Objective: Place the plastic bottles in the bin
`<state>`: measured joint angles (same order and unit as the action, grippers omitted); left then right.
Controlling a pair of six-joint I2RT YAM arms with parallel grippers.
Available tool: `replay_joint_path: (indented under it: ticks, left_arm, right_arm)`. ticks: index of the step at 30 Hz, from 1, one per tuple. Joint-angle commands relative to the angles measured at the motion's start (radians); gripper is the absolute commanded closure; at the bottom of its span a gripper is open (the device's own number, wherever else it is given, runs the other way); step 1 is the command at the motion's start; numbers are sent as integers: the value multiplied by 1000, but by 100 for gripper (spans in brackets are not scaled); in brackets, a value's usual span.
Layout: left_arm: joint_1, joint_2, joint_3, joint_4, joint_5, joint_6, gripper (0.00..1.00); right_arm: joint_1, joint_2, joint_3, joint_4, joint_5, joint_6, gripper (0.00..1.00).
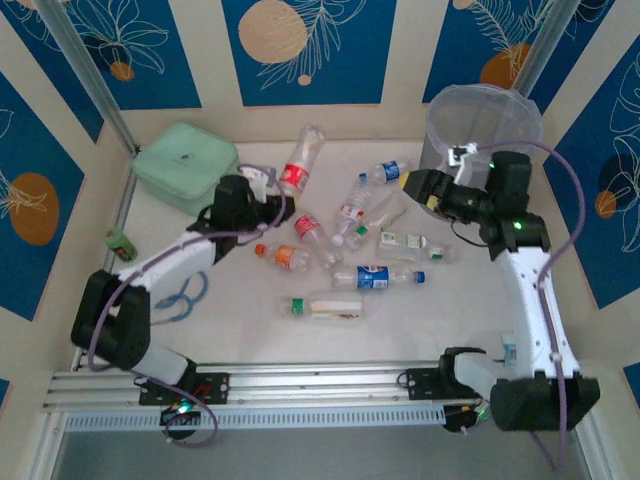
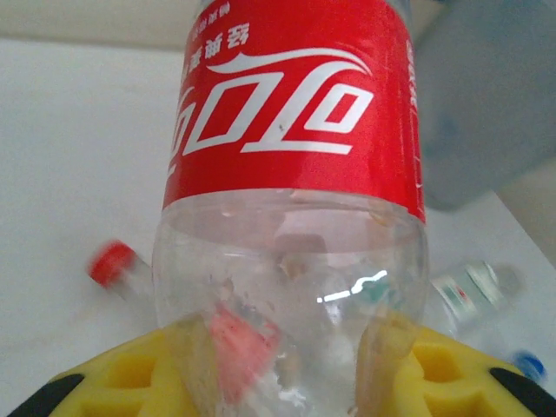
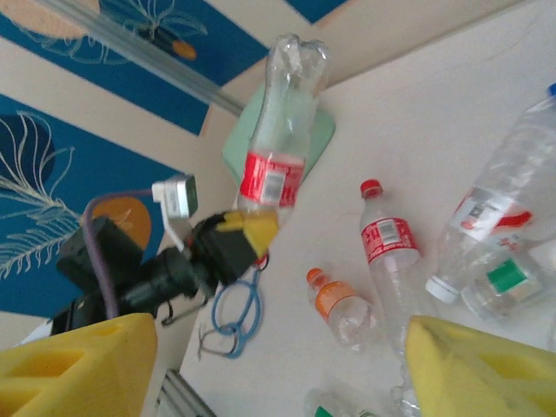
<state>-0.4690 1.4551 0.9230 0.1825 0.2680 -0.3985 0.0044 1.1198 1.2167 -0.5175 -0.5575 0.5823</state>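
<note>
This is a robotics lab, set up as a small test cell. A white table (image 1: 250,335) is boxed in by printed backdrop panels (image 1: 240,70), blue with leaves and orange discs, held by bare aluminium posts (image 1: 87,75). Two robot arms, the left arm (image 1: 170,262) and the right arm (image 1: 530,290), are bolted to an aluminium rail (image 1: 320,378) along the near edge, with purple cables (image 1: 582,200) looping off them. Plastic bottles (image 1: 372,277) lie strewn over the table near a grey bin (image 1: 485,100) and a mint-green case (image 1: 185,165), laid out like test props.

Bright, even overhead light is seen; soft shadows are cast on the white table top (image 1: 250,335). A glare streak is noted on the clear red-labelled plastic bottle (image 2: 347,291). The red-capped clear bottle (image 2: 117,265) behind is blurred.
</note>
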Motion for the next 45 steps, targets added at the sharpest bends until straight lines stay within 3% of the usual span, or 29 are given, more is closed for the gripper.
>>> replay_joint_path:
  ticks: [1,3,6,15,22,30,34,38,41,45]
  left_arm:
    - [-89,-123,-123,100,17,-63,91]
    - [-141,-195,-194,109,-18,-80,91]
    - [-170,-269,-267,114,-71,-68,91]
    - [-185,-301,-300,102,-46,-87,91]
    - [-198,-222,-313,191,2,-141,89]
    - [-218,-141,-316,300,22,-184,87]
    - [-231,-121,-316,343,28,-199,87]
    - [-237,-121,-303,302,20,-182,86]
    - [-240,-126,-310,310,16,-184,86]
    - [-241,-134,-317,309,14,-189,82]
  right_arm:
    - [87,80,42,47,2,14,16]
    - [132,156,85,33,6,-6,7]
    - [186,272,138,13,75,-23,4]
    - [294,463,171,175,24,59,4]
    - [318,536,161,285,-10,115,11]
    - [291,559,139,357,-16,135,32]
    - [281,599,189,304,-21,108,18]
    - [279,613,200,289,-23,94,17]
    - [271,610,196,287,-14,97,22]
    - [235,601,171,315,-55,126,40]
